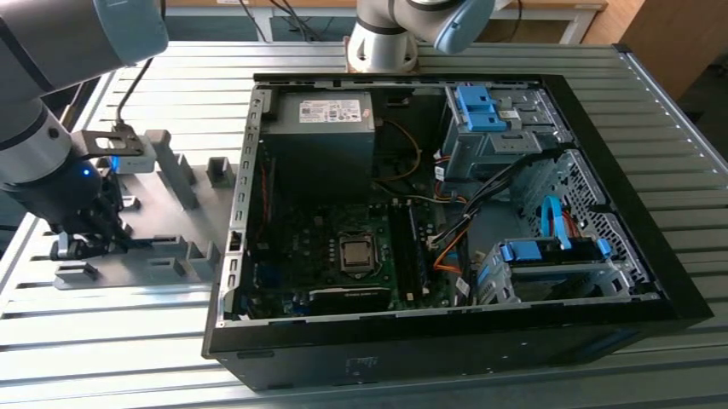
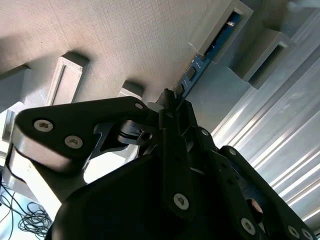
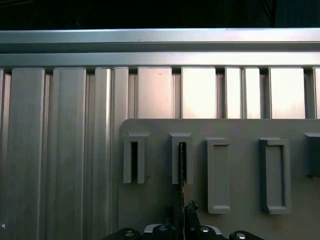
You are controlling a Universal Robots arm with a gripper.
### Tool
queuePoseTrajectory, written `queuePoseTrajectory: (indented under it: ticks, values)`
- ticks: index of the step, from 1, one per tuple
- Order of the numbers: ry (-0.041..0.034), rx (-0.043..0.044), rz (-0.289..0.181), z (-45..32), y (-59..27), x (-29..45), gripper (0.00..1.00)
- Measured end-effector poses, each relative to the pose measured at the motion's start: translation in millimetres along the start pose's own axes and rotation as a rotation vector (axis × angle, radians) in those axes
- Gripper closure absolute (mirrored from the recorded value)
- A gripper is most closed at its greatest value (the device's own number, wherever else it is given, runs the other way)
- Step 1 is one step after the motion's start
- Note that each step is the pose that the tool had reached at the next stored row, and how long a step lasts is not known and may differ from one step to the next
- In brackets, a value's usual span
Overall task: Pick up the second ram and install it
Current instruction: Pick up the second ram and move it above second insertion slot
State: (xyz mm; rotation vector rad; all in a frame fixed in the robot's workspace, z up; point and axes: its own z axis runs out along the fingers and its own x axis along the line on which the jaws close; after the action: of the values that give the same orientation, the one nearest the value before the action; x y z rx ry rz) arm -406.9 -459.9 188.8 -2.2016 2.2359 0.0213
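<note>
Slatted aluminium table (image 1: 114, 341) — claw (image 1: 74, 249) at grey tray (image 1: 159, 226).

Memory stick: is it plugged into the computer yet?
No, the memory stick stands in a slot of the grey holder, right by the gripper.

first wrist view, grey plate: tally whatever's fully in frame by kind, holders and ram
narrow slotted holders: 2
wide rectangular holders: 2
second ram: 1
total: 5
</note>
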Motion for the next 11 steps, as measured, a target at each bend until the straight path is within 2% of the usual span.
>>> queuePoseTrajectory:
  ticks: [10, 11]
  values:
    - [0.0, 0.0001, 0.0, 0.6, 0.0, 0.0, 0.78]
    - [0.0, 0.0001, 0.0, 0.6, 0.0, 0.0, 0.85]
